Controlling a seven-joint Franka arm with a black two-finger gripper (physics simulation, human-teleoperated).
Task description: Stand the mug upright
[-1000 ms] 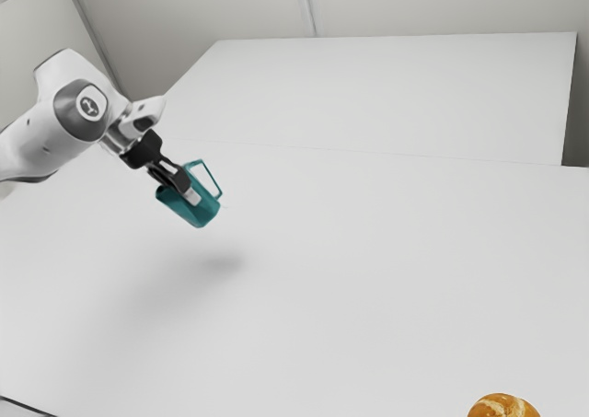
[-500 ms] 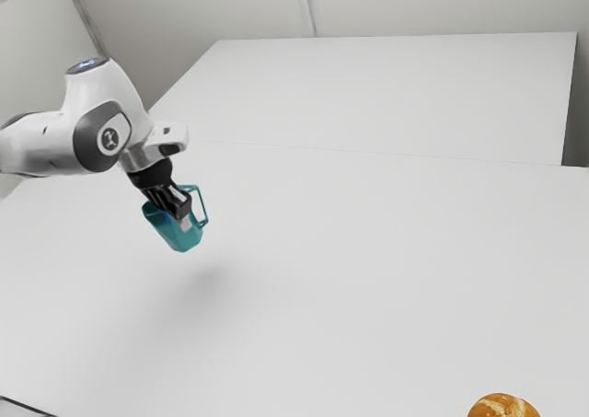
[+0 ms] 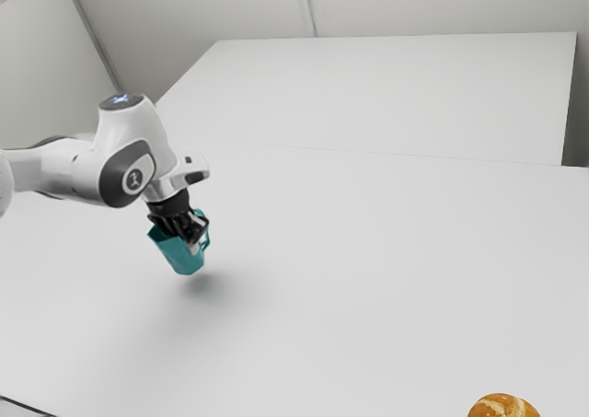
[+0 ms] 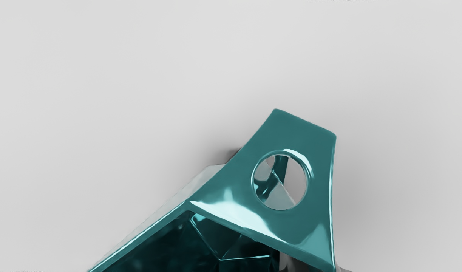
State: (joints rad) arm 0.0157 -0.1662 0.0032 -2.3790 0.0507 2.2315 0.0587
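One glossy, faceted teal mug (image 3: 181,259), tilted, in the pinch of the end effector (image 3: 190,241).

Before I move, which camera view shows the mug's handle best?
The wrist view: the handle is large there, with its broad face and round hole plain to see. The exterior view shows it small, on the exterior view's right side of the mug, and partly hidden behind the gripper.

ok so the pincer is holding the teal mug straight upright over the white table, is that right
Not quite: the teal mug is tilted, not straight upright, as the exterior view shows. The pincer is indeed holding it over the white table.
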